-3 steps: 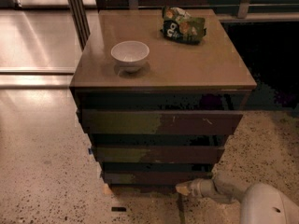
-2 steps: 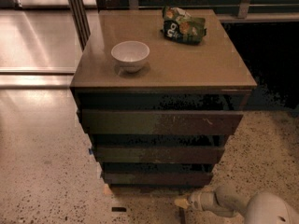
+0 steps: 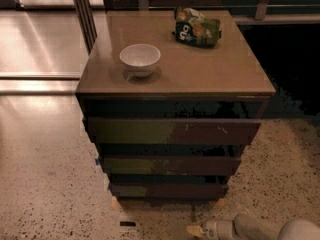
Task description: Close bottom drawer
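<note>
**Item: low brown square-topped desk with three dark handle-less drawers, on a speckled stone floor.**

- Contents on top: a small white round ceramic bowl at the front left. A crumpled green foil snack bag lies at the back right, well apart from the bowl.
- Top drawer front: the widest, with small white scratches.
- Middle drawer front: plain and narrower-looking.
- Bottom drawer: the lowest dark brown flat front, just above the floor. It sits tucked in under the middle front, and none of its inner tray shows.
- Pincer: the pale cream tip of the grey arm. It is low at the bottom edge of the view, near the floor, in front of the desk and to the right. It is apart from the bottom drawer and touches nothing that can be seen. Whether it is spread or pressed together cannot be told.

**Progress (judgement):**
- The bottom drawer looks pushed in, or very nearly so, so the closing appears largely done.
- This angle does not show whether the front sits fully home.
- At most a last short push on the front may be left.
</note>
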`<state>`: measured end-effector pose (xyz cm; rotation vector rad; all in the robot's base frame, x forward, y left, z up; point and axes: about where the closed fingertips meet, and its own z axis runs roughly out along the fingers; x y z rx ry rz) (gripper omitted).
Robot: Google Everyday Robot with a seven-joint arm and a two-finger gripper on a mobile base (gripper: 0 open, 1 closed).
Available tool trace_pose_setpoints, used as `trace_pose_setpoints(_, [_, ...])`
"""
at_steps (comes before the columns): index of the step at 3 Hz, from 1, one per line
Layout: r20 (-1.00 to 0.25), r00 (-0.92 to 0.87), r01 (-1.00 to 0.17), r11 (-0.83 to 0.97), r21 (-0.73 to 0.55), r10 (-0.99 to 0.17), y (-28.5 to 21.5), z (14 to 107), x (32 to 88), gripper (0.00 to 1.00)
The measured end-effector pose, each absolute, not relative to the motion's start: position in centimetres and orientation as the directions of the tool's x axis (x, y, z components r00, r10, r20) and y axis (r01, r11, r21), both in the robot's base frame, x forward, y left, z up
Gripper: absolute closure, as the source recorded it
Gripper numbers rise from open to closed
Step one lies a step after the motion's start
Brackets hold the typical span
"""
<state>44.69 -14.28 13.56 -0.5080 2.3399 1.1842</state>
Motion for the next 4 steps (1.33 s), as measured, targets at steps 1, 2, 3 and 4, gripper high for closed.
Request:
trace_pose_setpoints(1, [-0.556,-0.823,-0.516,0.560,0.649,-0.114,-14.26,13.55,44.68,0.57])
trace_pose_setpoints(2, [-0.556,-0.823,-0.516,0.560,0.649,-0.114,-14.25,13.55,44.68,0.35])
trace_pose_setpoints(3, [-0.556,-0.823,-0.516,0.560,0.649,-0.114,-14.25,13.55,44.68,0.12])
trace_pose_setpoints(4, [-0.556,-0.823,-0.516,0.559,0.649,-0.114,-14.25,13.55,44.67,0.00])
